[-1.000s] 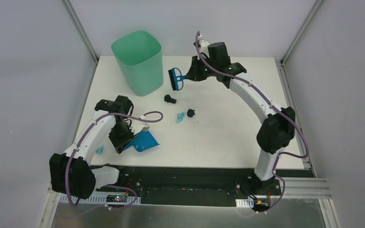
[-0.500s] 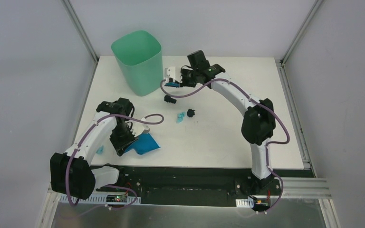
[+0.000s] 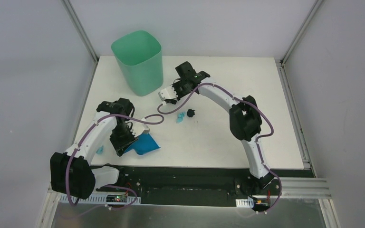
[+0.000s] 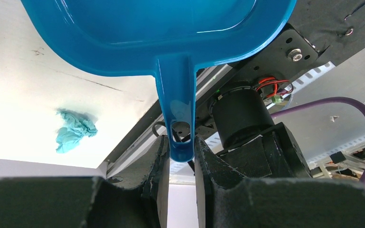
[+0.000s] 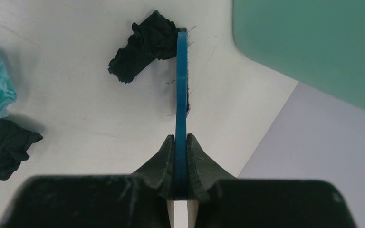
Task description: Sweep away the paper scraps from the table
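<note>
Four paper scraps point(image 3: 180, 117) lie on the white desk point(image 3: 265, 136). A light-blue one and a black one point(image 3: 191, 113) sit side by side at the centre of the overhead view. Another light-blue one point(image 3: 100, 149) is at lower left, and a black wad point(image 5: 142, 45) touches the tip of the blue brush point(image 5: 182, 95). My right jaws are clamped on that brush, close to the green bin point(image 3: 140, 61). My left jaws grip the handle of the blue dustpan point(image 3: 145, 142) at lower left.
</note>
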Robot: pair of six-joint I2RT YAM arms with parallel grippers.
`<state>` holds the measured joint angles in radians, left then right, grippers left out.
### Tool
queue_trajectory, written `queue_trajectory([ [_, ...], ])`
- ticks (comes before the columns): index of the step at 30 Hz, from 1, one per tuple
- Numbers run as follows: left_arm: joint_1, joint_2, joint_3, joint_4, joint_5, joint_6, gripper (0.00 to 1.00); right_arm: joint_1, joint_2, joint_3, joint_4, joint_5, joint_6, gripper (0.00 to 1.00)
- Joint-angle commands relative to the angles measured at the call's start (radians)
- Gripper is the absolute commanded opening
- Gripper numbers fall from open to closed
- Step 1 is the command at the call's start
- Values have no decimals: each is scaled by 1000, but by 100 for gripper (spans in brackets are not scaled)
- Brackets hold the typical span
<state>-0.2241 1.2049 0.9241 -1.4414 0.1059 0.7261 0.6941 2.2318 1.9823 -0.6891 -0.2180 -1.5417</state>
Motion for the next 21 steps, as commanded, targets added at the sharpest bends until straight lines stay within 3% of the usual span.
queue_trajectory([
  [1, -22, 9, 17, 9, 18, 18, 10, 8, -89, -83, -124, 26, -138, 0],
  [12, -169, 132, 87, 64, 16, -8, 10, 3, -398, -348, -294, 32, 3, 0],
  [15, -201, 162, 101, 97, 3, -6, 10, -27, -453, -353, -242, 22, 172, 0],
  [18, -235, 204, 114, 135, -36, -23, 10, -77, -469, -309, -115, 77, 485, 0],
  [21, -262, 247, 143, 147, -42, -41, 10, -131, -444, -207, -134, 120, 756, 0],
])
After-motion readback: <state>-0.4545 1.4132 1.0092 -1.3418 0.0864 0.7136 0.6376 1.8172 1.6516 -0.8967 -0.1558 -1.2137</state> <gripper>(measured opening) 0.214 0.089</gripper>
